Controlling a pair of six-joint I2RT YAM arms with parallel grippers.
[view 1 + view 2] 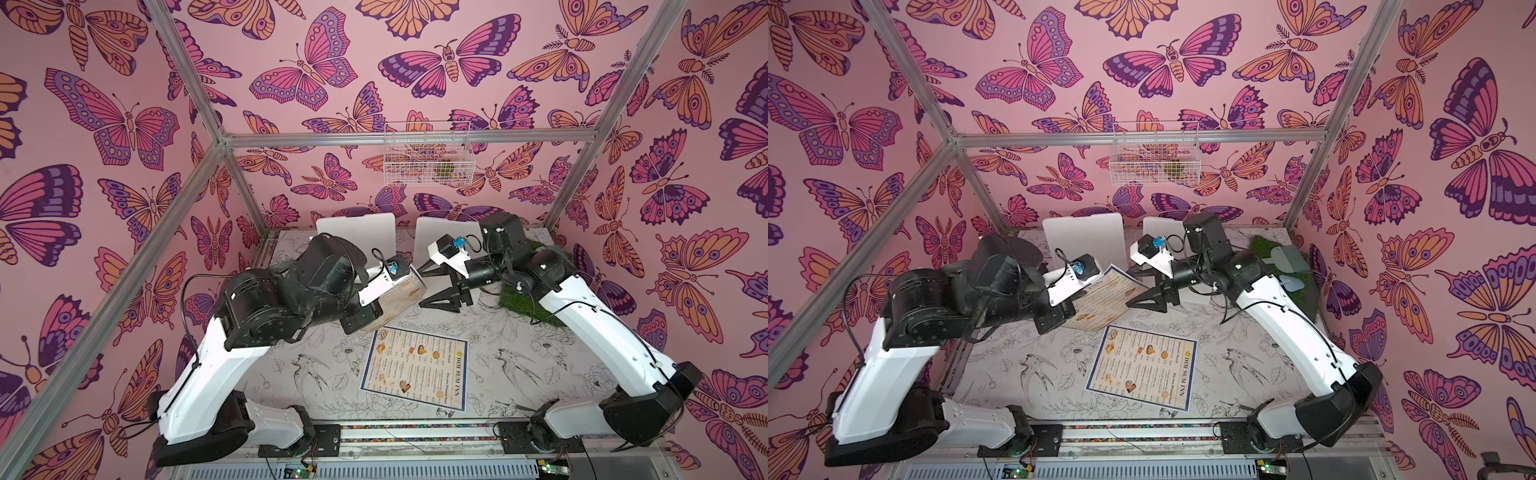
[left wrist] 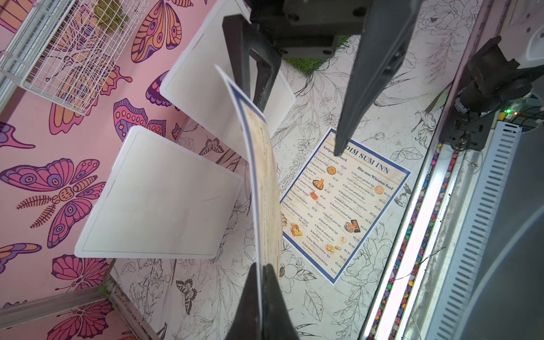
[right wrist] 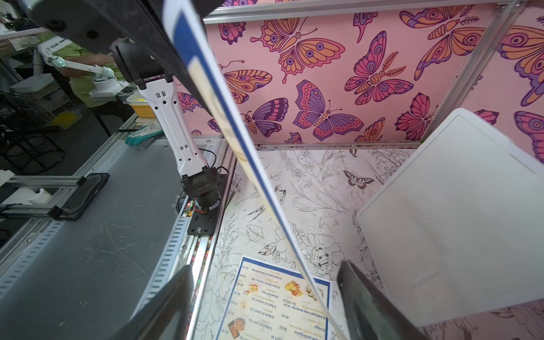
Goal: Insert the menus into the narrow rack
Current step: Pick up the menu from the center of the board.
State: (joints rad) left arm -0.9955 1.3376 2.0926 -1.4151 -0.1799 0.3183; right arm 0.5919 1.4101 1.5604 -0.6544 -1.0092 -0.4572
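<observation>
At the middle of the table (image 1: 291, 386), raised clear of its surface, I find the left gripper (image 2: 263, 269) pinched together on one edge of a menu, noted here as the held menu (image 1: 405, 295). The sheet stands on edge, bowed along its length, and reaches toward the right arm. In the left wrist view its cream face and blue border curve away from the fingertips.

The right gripper (image 3: 266, 265) has its jaws apart. In the right wrist view the free end of the held menu passes between the two fingers (image 3: 371, 306), and I see no contact on either side. In both top views this gripper sits right at the sheet's far edge.

The second menu (image 1: 415, 370) lies flat on the table, face up, headed "DIM SUM INN". It is near the front rail and below the held sheet, and nothing touches it.

The wire rack (image 1: 428, 153) hangs on the rear wall, well above and behind both grippers. Neither menu is in it. A greenish item sits inside, and I cannot identify it.

Two white boards (image 1: 355, 228) lean at the back of the table. A green mat (image 1: 1306, 301) lies at its right rear, beside the right arm.
</observation>
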